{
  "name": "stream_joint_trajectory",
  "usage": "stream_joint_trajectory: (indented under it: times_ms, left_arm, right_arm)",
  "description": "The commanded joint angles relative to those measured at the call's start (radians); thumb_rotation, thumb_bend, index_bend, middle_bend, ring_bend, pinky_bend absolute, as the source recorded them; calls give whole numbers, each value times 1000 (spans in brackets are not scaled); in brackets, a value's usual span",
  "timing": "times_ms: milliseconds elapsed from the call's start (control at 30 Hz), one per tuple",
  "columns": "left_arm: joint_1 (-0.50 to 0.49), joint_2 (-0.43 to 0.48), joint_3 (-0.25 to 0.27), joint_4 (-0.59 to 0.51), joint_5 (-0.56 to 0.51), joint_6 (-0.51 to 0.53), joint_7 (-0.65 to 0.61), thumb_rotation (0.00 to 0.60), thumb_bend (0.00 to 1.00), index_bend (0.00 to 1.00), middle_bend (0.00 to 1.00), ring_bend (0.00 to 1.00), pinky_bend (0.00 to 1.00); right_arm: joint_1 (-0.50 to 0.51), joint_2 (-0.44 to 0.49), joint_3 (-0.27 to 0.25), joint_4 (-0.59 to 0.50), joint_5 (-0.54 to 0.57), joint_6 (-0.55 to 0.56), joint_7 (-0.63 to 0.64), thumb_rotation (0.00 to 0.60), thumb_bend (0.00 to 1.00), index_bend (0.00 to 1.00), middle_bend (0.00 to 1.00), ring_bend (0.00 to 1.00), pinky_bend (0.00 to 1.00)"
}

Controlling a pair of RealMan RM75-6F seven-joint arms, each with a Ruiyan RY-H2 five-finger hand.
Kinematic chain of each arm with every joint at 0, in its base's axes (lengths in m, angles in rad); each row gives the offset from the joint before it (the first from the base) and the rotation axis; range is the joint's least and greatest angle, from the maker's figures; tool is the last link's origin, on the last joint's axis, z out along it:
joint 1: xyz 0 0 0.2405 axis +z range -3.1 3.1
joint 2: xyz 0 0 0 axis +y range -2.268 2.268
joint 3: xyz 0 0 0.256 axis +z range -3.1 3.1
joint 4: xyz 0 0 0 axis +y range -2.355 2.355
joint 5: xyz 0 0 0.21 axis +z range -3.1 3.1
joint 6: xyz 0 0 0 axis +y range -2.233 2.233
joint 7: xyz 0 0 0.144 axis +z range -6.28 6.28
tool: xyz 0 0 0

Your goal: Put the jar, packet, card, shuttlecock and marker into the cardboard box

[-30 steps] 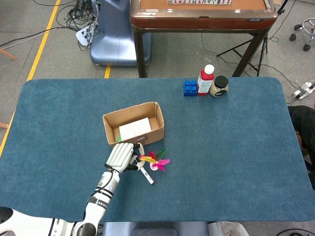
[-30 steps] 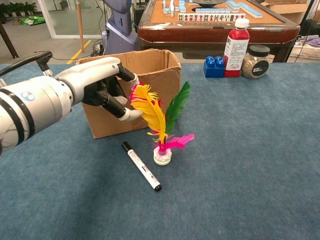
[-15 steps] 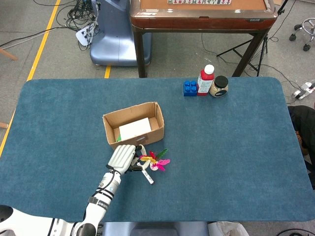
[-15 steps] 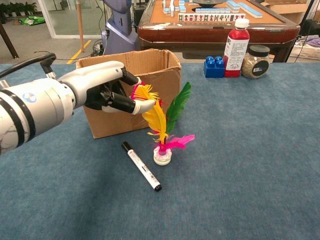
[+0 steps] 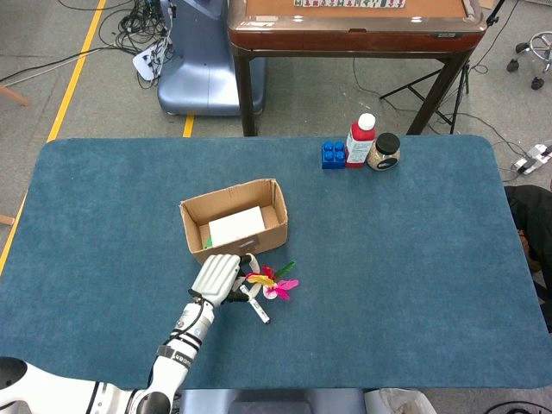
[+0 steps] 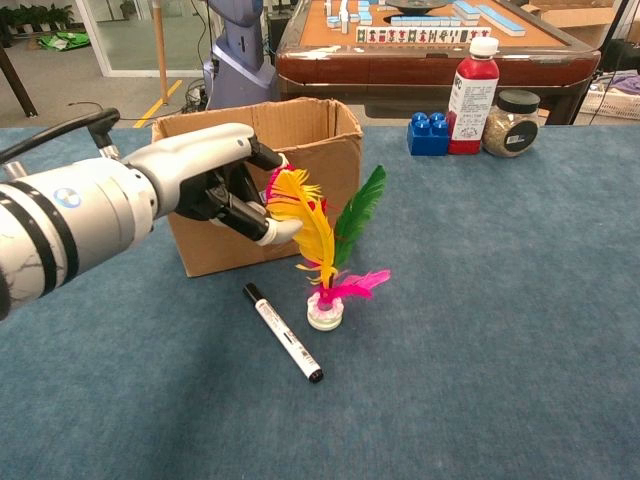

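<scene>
so, left hand [image 6: 215, 185]: fingers curled against the shuttlecock's [image 6: 325, 250] yellow feather; grip unclear
marker [image 6: 283, 333]: beside shuttlecock, before the cardboard box [image 6: 300, 160]

At the far side of the blue-carpeted table [image 5: 414, 259], a blue toy brick [image 5: 333, 154] is sitting just left of a red bottle [image 5: 360, 141] with a white cap, and the two are standing close together. Beyond the table, a wooden mahjong table [image 5: 354, 26] is standing on the grey floor, carrying rows of tiles [image 6: 400, 20], with a blue-grey machine base [image 5: 198, 60] and loose cables [image 5: 129, 34] lying to its left.
</scene>
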Motion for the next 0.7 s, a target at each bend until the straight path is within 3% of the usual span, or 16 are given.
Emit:
stream_joint_trajectory:
  times_ms: [33,700]
  left_arm:
    - [0,0,0,0,3,2,-4,553,301,493,1000,1000,1000]
    - [-28,-16,-18,19,-26,2,11,555,302,513,1000,1000,1000]
  right_arm:
    - [1,0,0,0,0,-1,0,600,191,257,351,262,392]
    - [0,2,0,0,0,-1,3,600,191,257,351,262,392]
